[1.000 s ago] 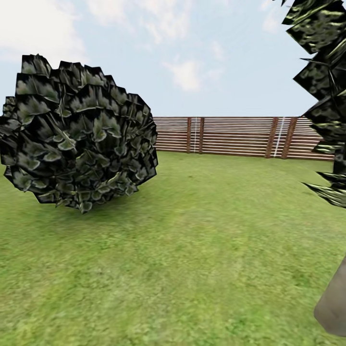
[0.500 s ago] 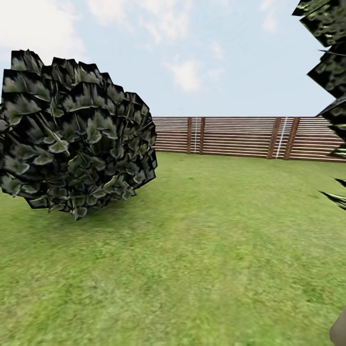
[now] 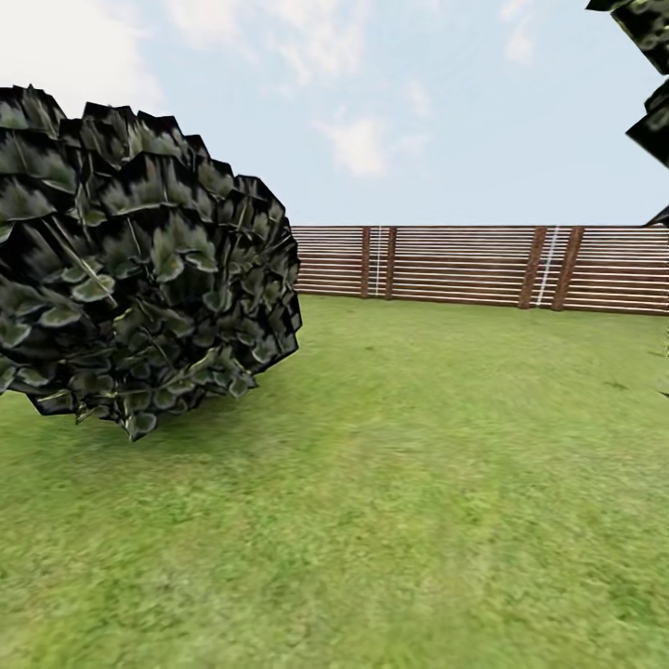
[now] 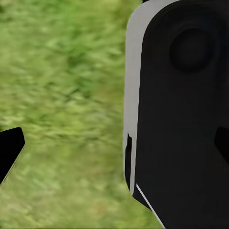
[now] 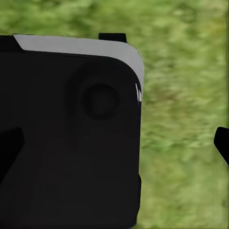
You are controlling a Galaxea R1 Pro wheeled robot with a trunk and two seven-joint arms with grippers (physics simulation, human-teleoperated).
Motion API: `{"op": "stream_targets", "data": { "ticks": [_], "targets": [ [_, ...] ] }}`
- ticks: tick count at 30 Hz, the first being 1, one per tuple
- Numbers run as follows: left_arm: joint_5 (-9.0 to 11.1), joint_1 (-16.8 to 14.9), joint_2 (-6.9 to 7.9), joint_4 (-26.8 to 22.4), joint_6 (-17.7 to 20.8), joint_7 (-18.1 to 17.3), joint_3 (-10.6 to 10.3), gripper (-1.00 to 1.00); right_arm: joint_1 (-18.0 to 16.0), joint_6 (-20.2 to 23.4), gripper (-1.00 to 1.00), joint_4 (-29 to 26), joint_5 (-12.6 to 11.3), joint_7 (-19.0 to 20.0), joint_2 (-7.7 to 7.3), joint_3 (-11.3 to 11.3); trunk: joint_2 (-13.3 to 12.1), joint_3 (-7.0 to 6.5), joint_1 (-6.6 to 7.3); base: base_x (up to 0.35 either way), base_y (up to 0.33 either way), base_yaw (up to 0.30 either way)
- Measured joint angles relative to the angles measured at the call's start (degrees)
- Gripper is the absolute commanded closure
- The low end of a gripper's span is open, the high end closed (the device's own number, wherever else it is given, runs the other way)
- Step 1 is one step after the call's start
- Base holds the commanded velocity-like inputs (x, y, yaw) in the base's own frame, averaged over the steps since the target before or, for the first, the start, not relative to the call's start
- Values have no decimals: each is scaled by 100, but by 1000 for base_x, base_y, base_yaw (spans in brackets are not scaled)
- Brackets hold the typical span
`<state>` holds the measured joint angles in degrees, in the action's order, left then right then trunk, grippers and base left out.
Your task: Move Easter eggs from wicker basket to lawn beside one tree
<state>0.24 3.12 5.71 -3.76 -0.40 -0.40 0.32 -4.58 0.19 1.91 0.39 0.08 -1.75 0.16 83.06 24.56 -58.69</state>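
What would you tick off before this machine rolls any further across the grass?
1. Basket with eggs in sight: not ok, none seen on the lawn.
2. Path ahead open: ok, bare grass up to the fence.
3. Round dark bush close on the left: cannot tell if there is room to pass.
4. Thin-trunked tree picked out: not ok, just dark foliage at the upper right.
5. Pincers open or shut: open.

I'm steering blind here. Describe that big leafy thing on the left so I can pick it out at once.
Start from the brown slatted wooden fence across the far edge of the lawn. Follow it to its left end, where a big round bush hides it. The bush is a dark ball of jagged grey-green leaves low over the grass, with no trunk showing.
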Motion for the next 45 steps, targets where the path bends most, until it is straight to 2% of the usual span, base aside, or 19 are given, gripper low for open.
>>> {"op": "stream_targets", "data": {
  "ticks": [7, 45],
  "targets": [
    [0, 0, 0, 0, 0, 0, 0, -100, 0, 0, -100, 0, 0, 0, 0, 0, 0, 0, 0, 336, 0, -166],
    [0, 0, 0, 0, 0, 0, 0, -100, 0, 4, -100, 0, 2, -1, 0, 0, 0, 0, 0, 336, 0, -9]
  ]
}}
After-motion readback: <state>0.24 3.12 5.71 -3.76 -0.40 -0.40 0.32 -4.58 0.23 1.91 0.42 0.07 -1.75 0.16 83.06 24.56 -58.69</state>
